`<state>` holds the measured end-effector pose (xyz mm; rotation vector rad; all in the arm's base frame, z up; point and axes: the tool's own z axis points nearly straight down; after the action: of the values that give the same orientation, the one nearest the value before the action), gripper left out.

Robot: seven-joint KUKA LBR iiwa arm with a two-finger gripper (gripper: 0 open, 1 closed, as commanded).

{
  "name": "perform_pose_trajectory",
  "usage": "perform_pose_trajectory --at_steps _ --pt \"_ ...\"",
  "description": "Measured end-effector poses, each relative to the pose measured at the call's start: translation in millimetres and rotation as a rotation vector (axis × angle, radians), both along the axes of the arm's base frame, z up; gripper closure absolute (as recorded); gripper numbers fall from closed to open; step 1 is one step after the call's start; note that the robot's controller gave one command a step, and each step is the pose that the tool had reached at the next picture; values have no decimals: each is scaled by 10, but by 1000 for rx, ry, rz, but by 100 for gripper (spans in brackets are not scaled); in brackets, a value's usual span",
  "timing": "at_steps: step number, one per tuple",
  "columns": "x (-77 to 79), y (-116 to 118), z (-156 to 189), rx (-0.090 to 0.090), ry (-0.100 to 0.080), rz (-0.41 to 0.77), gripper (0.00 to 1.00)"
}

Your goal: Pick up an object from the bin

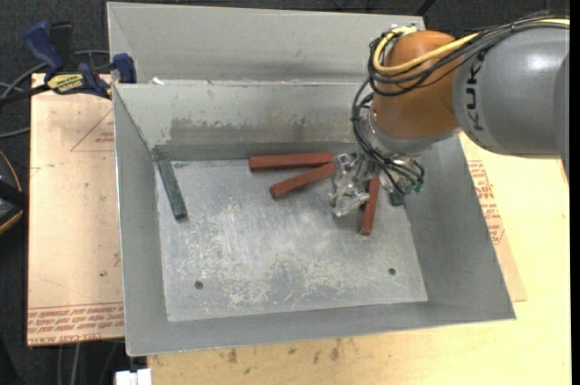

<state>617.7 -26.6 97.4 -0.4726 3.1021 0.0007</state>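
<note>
As arm (517, 93) bends down from right, tool (347, 190) low beside red-brown stick (367, 213), grip unreadable.

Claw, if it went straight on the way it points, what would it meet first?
Probably the bin floor directly under the claw, though the red-brown stick beside it lies so close it could touch first; depth is unclear.

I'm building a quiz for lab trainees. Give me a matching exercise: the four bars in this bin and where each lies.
1 grey bar
2 longest red-brown stick
3 slanted red-brown stick
4 red-brown stick running front to back

A beside the gripper
B far left
C along the back wall
D just in front of stick 2

Pairs: 1-B, 2-C, 3-D, 4-A
</note>
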Motion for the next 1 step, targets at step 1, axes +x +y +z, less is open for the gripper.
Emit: perform_pose_trajectory --at_steps 1 --pt "41 -92 587 1 4 165 100"
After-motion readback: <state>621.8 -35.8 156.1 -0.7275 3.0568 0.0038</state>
